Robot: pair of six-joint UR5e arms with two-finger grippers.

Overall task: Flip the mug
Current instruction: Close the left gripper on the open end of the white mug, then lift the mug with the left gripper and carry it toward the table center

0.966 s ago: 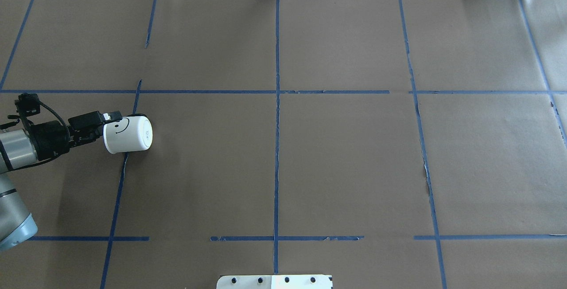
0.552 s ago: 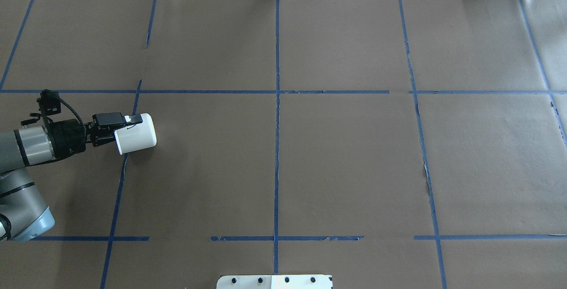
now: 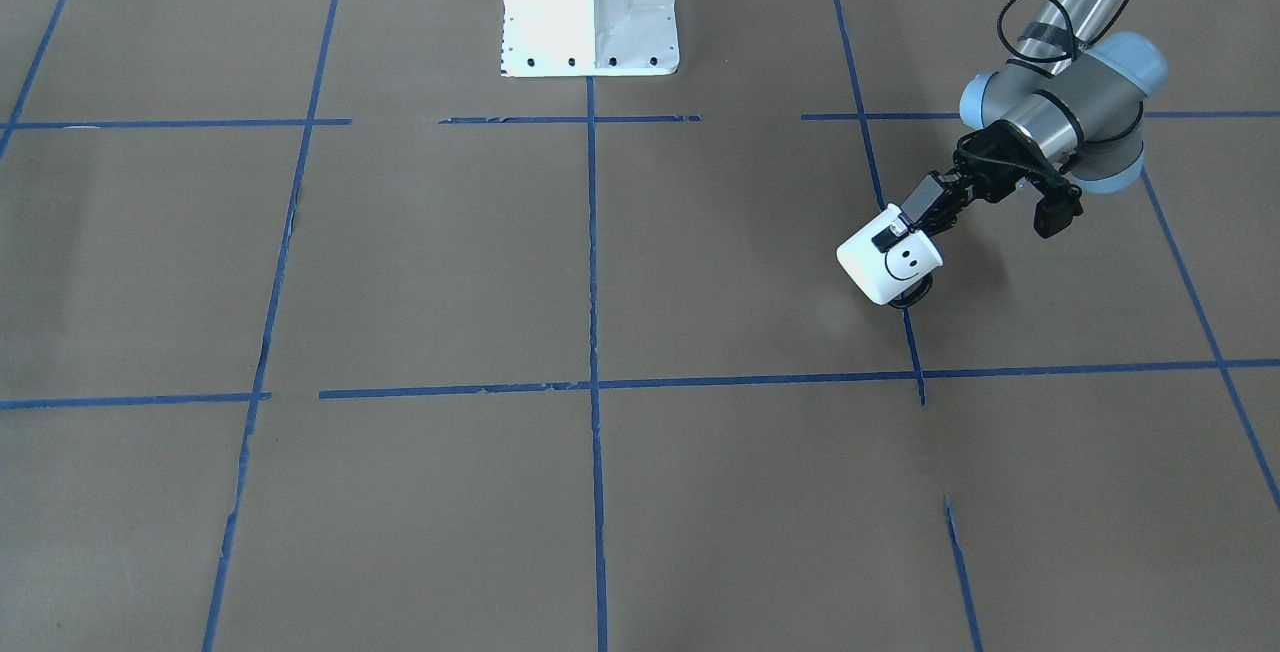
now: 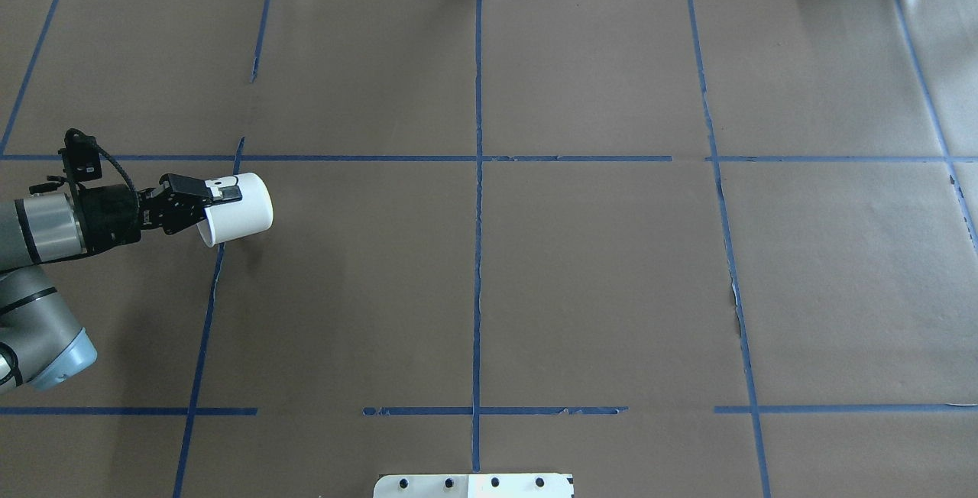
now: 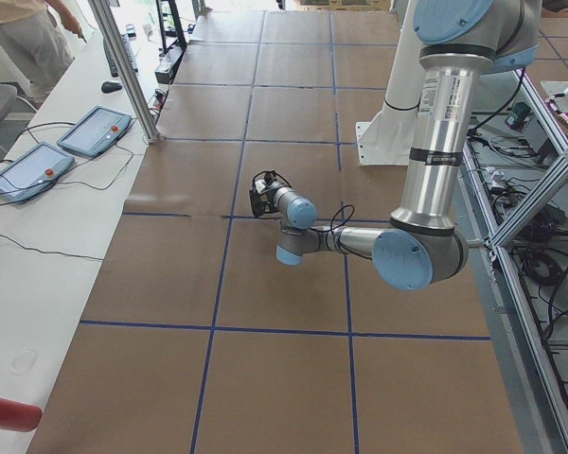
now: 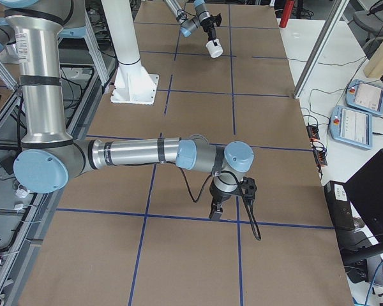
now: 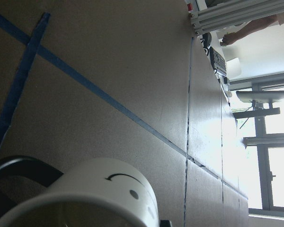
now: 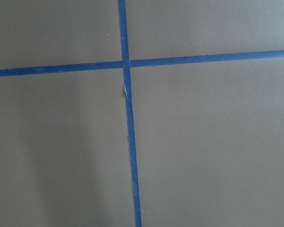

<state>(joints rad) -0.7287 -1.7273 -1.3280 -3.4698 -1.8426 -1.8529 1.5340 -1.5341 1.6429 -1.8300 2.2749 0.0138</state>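
The left jaws were clamped on the tilted mug (image 3: 882, 270) at its rim; its smiley face showed. The right jaws' state could not be told.

Silver arms (image 6: 134, 153), blue joint caps (image 6: 41, 171)

White smiley mug (image 3: 888, 267), tilted (handle underneath)

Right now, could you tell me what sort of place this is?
Likely a robotics lab: a table gridded with blue tape, teach pendants on a side bench, the left gripper holding a mug.
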